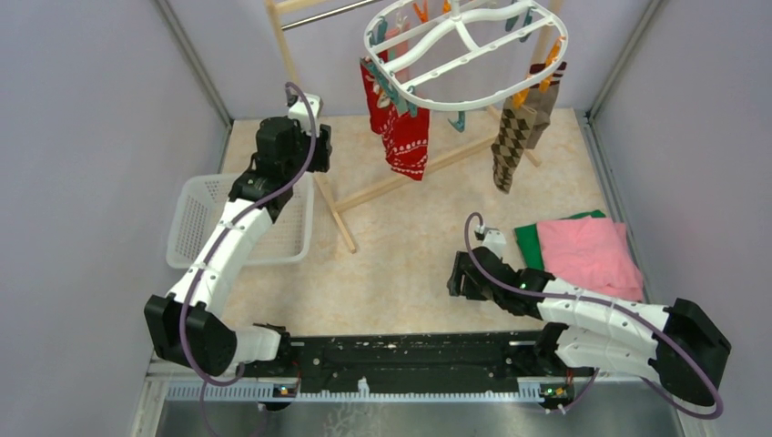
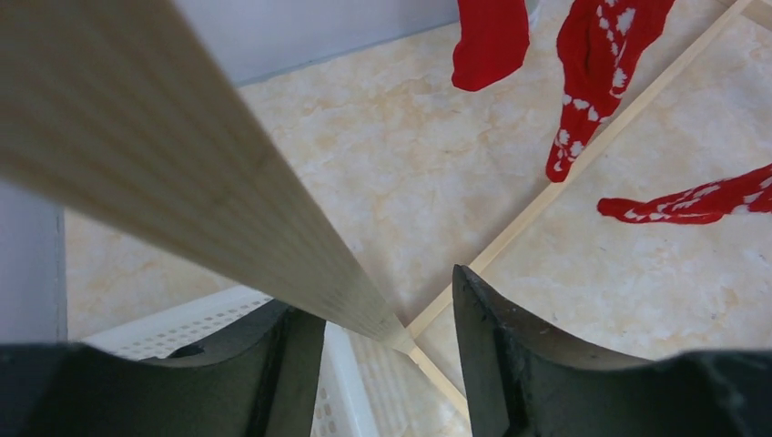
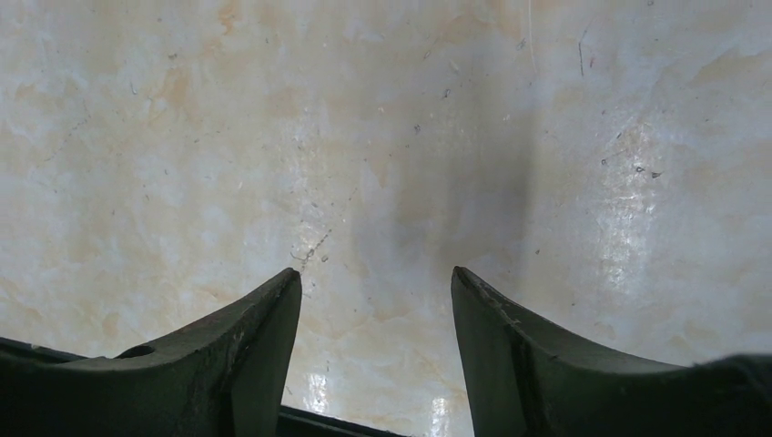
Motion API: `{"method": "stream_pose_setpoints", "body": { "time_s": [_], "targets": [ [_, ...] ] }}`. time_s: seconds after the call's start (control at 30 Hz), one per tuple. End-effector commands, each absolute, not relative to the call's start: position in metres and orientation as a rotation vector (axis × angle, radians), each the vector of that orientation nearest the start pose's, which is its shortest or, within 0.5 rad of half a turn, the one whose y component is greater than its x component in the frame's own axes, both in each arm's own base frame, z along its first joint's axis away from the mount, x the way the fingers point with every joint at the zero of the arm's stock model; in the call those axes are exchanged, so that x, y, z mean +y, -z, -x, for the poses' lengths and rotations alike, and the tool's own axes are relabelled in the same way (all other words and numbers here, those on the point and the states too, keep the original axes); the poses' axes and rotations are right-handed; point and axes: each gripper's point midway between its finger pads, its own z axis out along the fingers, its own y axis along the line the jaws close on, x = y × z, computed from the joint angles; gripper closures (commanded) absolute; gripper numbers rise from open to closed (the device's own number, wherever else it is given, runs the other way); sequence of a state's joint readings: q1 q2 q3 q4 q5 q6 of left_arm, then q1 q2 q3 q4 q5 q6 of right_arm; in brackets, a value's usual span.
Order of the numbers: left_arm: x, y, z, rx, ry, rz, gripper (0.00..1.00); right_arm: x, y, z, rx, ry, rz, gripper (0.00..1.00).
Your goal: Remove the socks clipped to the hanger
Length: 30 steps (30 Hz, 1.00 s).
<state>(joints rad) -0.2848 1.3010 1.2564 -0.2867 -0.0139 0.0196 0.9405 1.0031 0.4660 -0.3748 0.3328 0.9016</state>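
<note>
Your left tool (image 2: 382, 291), jaws apart and empty, is the nearer. Seen from above, the red socks (image 1: 401, 127) hang straight down from the hanger (image 1: 466, 38) at its nine o'clock. Your right tool (image 3: 375, 282), also parted, faces the worktop (image 3: 382, 137).

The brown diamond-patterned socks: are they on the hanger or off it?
On. The brown socks hang down from orange clips at the right rim of the white hanger.
</note>
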Motion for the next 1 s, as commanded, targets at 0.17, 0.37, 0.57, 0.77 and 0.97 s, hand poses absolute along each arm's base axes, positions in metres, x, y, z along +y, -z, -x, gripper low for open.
{"method": "stream_pose_setpoints", "body": {
  "time_s": [0.17, 0.37, 0.57, 0.77, 0.97],
  "targets": [
    [-0.112, -0.309, -0.402, 1.806, 0.137, -0.313, 0.68, 0.193, -0.066, -0.178, 2.382, -0.466, -0.126, 0.39],
    [-0.094, -0.311, -0.396, 1.791, 0.046, -0.276, 0.9, 0.192, -0.064, -0.176, 2.377, -0.483, -0.138, 0.4],
    [-0.081, -0.313, -0.393, 1.786, 0.02, -0.247, 1.0, 0.19, -0.068, -0.176, 2.364, -0.49, -0.145, 0.42],
    [-0.084, -0.315, -0.391, 1.778, 0.076, -0.286, 1.0, 0.187, -0.07, -0.176, 2.357, -0.488, -0.151, 0.43],
    [-0.124, -0.281, -0.375, 1.823, 0.259, -0.568, 1.0, 0.186, -0.069, -0.175, 2.352, -0.488, -0.157, 0.43]
  ]
}}
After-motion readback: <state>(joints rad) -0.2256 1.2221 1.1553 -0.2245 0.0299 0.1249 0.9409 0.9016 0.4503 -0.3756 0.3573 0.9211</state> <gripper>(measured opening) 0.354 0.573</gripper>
